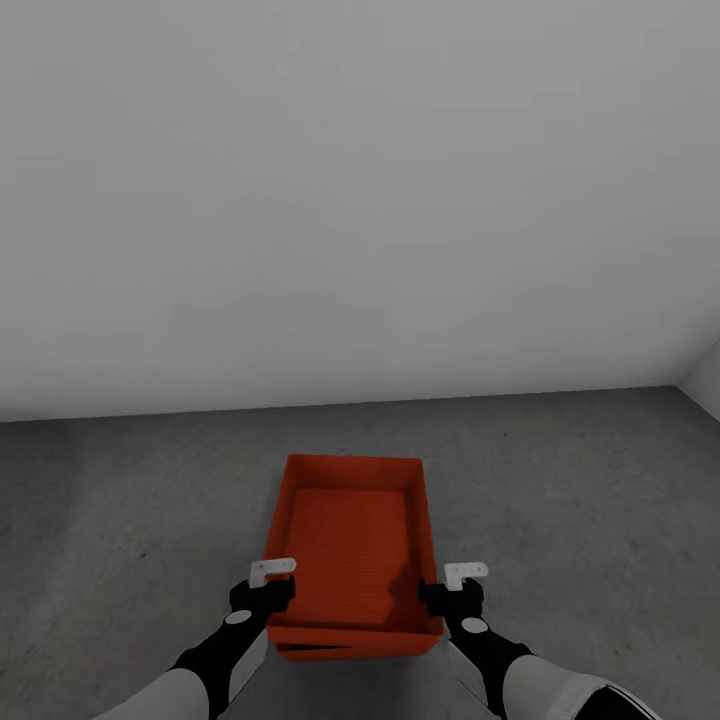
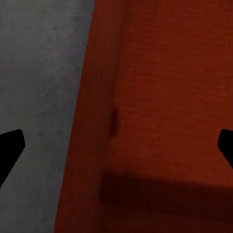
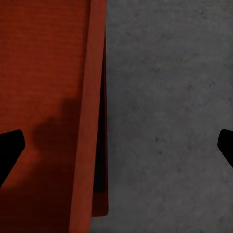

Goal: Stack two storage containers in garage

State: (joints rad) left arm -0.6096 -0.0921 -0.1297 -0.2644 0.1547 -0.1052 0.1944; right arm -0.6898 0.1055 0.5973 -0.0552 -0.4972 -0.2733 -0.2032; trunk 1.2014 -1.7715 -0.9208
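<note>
Head view: upper container (image 1: 350,540) sits on the dark grey floor (image 1: 130,500) of the garage, close to the pale wall (image 1: 360,200); beneath its near edge a second orange-red rim (image 1: 330,652) pokes out, so it appears to rest on the lower container, slightly skewed rather than flush; judged: the stack is made or nearly so.

Left gripper (image 1: 262,592) hangs over the left wall of the upper container, right gripper (image 1: 452,594) over the right wall; a symmetric two-sided stance, probably because a box this wide is lifted by opposite walls.

Left wrist view: dark fingertips (image 2: 10,148) are spread wide, one over floor, one over the box interior, the wall (image 2: 97,121) between them untouched; released, grasping nothing.

Right wrist view: same arrangement; fingertips (image 3: 9,148) apart, straddling the wall (image 3: 90,121); the lower container's edge (image 3: 100,194) shows offset below it; released.

No brands, labels or writing visible on containers, floor or wall.
</note>
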